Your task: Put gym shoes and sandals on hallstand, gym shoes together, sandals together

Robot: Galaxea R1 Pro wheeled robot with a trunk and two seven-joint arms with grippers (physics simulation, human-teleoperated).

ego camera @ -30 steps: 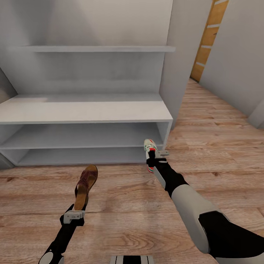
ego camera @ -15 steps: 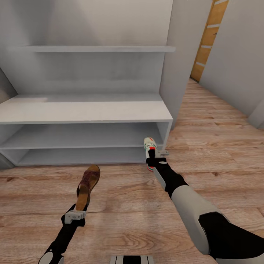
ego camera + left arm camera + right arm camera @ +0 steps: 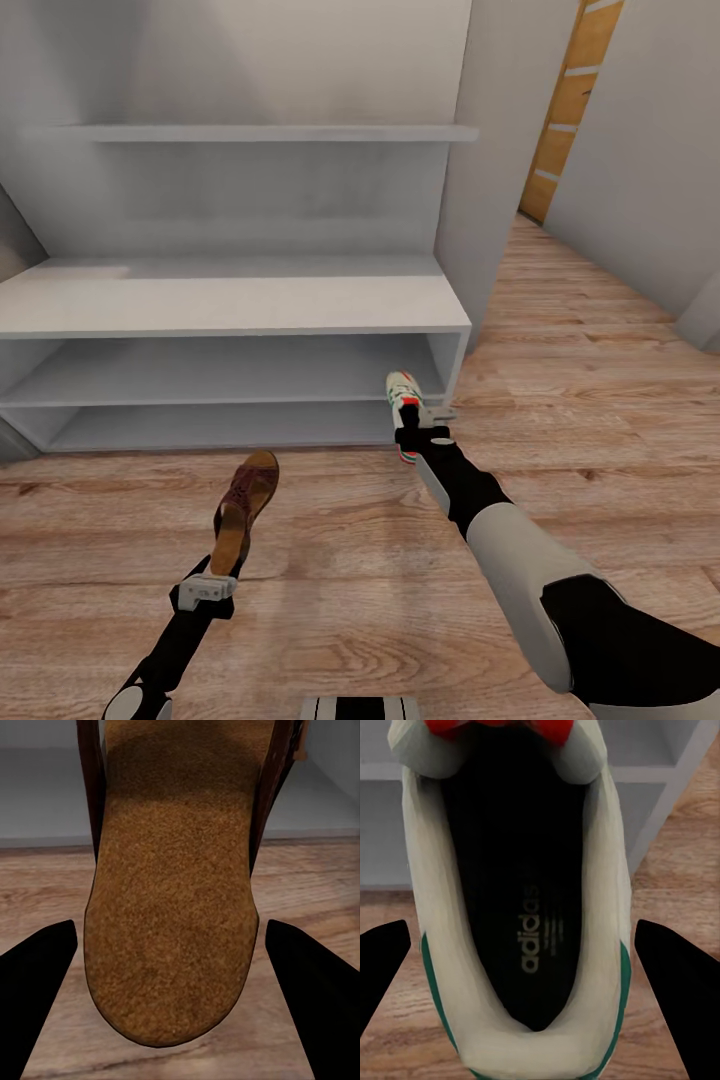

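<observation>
Currently, the head view shows the left gripper [image 3: 207,590] at the lower left of the frame, closed on the heel end of a sandal [image 3: 243,508]. The sandal extends up the frame from the gripper, toe end toward the hallstand [image 3: 230,300], above the corridor floor [image 3: 330,560]. In the left wrist view, the tan footbed of the sandal [image 3: 174,892] sits centrally, with a dark fingertip [image 3: 34,997] at each lower corner of the frame; contact between fingers and sandal is not resolvable in this view.

The right gripper [image 3: 425,418] appears slightly right of frame centre in the head view, closed on a gym shoe [image 3: 403,392]. The shoe is positioned at the lower right front corner of the hallstand, toe pointing toward the open shelf compartments. In the right wrist view, the gym shoe [image 3: 514,907] is seen from above: white upper, dark insole with printed lettering, green edging low in the frame, red patch at the top. Dark fingertips [image 3: 679,975] occupy the lower corners.

The hallstand spans the left and centre of the head view. A floating wall shelf [image 3: 250,132] is mounted above it. A wooden door [image 3: 570,100] is visible at the upper right.
</observation>
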